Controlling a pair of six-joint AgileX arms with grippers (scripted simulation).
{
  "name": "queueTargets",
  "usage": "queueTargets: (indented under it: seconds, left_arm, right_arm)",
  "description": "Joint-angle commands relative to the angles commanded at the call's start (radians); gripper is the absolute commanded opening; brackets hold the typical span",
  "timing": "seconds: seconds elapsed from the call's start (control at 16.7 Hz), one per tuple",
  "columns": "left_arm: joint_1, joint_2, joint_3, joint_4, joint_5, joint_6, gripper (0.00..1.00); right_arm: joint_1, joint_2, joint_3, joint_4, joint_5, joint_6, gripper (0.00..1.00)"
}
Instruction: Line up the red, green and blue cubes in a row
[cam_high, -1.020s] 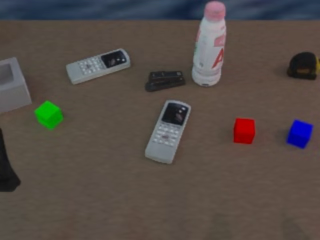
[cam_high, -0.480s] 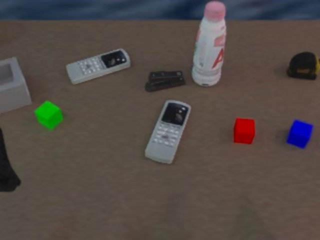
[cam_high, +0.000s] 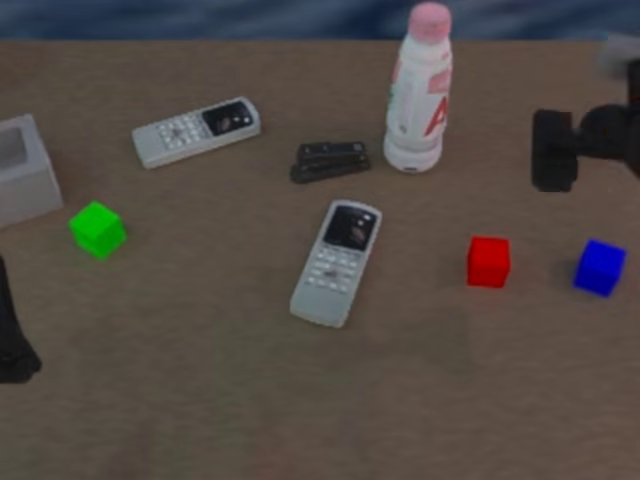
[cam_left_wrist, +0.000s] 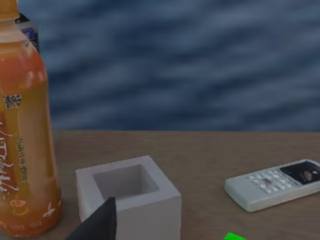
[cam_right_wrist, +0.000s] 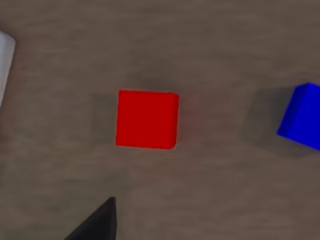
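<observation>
The green cube (cam_high: 97, 229) sits at the table's left, and only its top edge (cam_left_wrist: 231, 236) shows in the left wrist view. The red cube (cam_high: 488, 261) and the blue cube (cam_high: 599, 267) lie apart at the right. My right gripper (cam_high: 553, 150) hangs above the table at the upper right, farther back than both. Its wrist view looks straight down on the red cube (cam_right_wrist: 147, 119), with the blue cube (cam_right_wrist: 302, 117) at the side. My left gripper (cam_high: 12, 345) rests at the left edge, nearer than the green cube. Neither holds anything.
A white bottle with a pink cap (cam_high: 418, 95) stands at the back. Two grey remotes (cam_high: 197, 130) (cam_high: 337, 262) and a black stapler (cam_high: 330, 160) lie mid-table. A pale grey hollow block (cam_high: 22, 170) stands at the left, and an orange bottle (cam_left_wrist: 25, 125) beside it.
My right arm has come into the top view at the upper right, covering the black and yellow object there. The cubes and the left arm have not moved.
</observation>
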Motion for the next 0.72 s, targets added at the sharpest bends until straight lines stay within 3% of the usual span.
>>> queueTargets:
  seconds: [0.36,0.72]
  left_arm:
    - [0.0,0.0,0.0,0.0,0.0,0.0,1.0]
    - [0.0,0.0,0.0,0.0,0.0,0.0,1.0]
  right_arm:
    - [0.085,0.444,0.375,-0.245,-0.001,0.11,1.0]
    - [0.114,0.589,0.512,-0.322,0.001,0.148,1.0]
